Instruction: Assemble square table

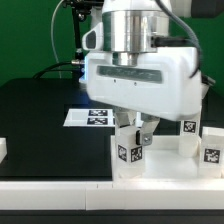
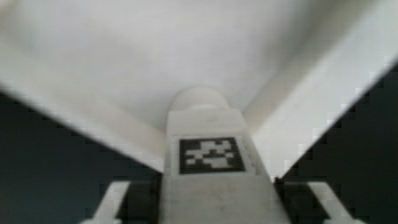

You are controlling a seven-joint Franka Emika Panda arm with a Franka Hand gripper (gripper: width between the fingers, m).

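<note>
While we scan from the exterior view's left, the marker board (image 1: 88, 117) lies flat on the dark tabletop (image 1: 40, 120) — then our tool (image 1: 133, 128), narrowed around an upright leg (image 1: 130, 150), likely aligning it with the tray-like top (image 1: 160, 165) — more legs (image 1: 211, 150) wait at the right.

The marker board (image 1: 88, 116) lies flat on the black table (image 1: 40, 120).
</note>
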